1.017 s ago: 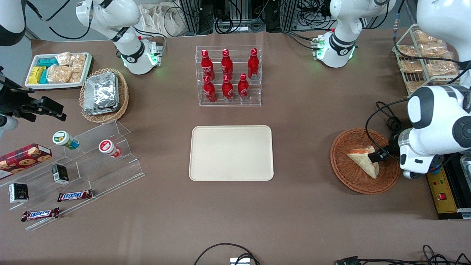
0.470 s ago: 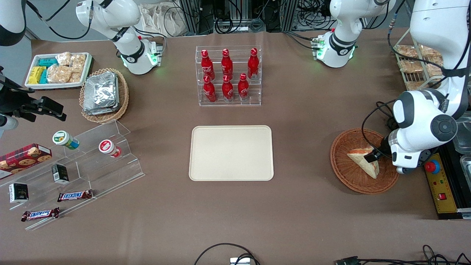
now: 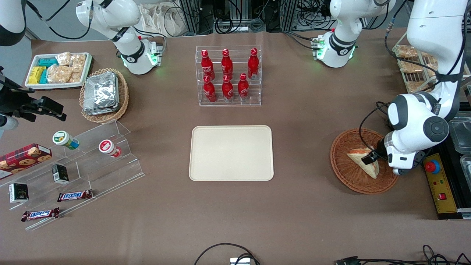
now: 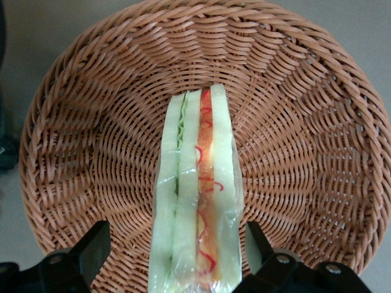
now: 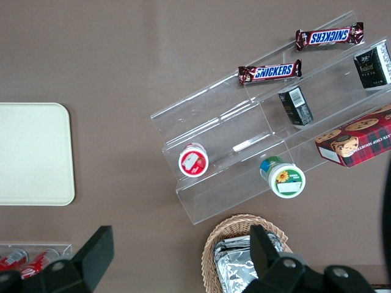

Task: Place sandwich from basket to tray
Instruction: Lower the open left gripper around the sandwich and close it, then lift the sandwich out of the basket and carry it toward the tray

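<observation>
A brown-covered bench fills the room's middle, cables and rack frames crowding its farther edge. Toward the parked arm's end sit a small white tray of snacks, a pale wicker basket of foil packets and clear acrylic steps carrying candy bars and jars. At centre stands a rack of red bottles, and nearer the camera the cream tray lies bare. Toward the working arm's end, the reddish basket holds the sandwich. The gripper is still above the basket, its fingers spread over the wrapped wedge, not pressing it.
</observation>
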`<act>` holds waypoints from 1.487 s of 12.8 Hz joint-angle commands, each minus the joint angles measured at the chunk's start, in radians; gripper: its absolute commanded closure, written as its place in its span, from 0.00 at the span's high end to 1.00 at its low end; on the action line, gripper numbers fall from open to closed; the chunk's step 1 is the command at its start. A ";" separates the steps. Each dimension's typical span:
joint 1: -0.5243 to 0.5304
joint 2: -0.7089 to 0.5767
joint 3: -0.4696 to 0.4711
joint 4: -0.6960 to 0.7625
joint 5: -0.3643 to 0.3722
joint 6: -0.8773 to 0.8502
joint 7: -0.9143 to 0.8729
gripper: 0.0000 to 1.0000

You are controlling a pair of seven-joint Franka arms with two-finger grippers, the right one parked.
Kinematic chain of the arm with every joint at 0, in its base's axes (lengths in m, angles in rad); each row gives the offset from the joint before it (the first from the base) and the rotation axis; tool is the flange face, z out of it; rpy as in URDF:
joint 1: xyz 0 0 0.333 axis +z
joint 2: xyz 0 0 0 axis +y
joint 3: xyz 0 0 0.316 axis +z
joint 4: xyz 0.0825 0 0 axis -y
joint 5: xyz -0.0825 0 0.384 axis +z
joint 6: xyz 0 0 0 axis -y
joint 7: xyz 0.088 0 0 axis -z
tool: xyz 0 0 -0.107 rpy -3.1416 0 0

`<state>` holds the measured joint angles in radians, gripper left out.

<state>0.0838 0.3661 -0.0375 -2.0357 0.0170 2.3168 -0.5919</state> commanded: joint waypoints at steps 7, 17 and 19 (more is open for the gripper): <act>-0.035 0.025 0.005 0.008 0.001 0.027 -0.022 0.03; -0.117 -0.079 0.004 0.498 0.035 -0.608 0.467 0.00; -0.177 -0.081 -0.001 0.558 -0.009 -0.663 0.480 0.00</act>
<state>-0.0356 0.2531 -0.0421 -1.5525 0.0384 1.7099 -0.1542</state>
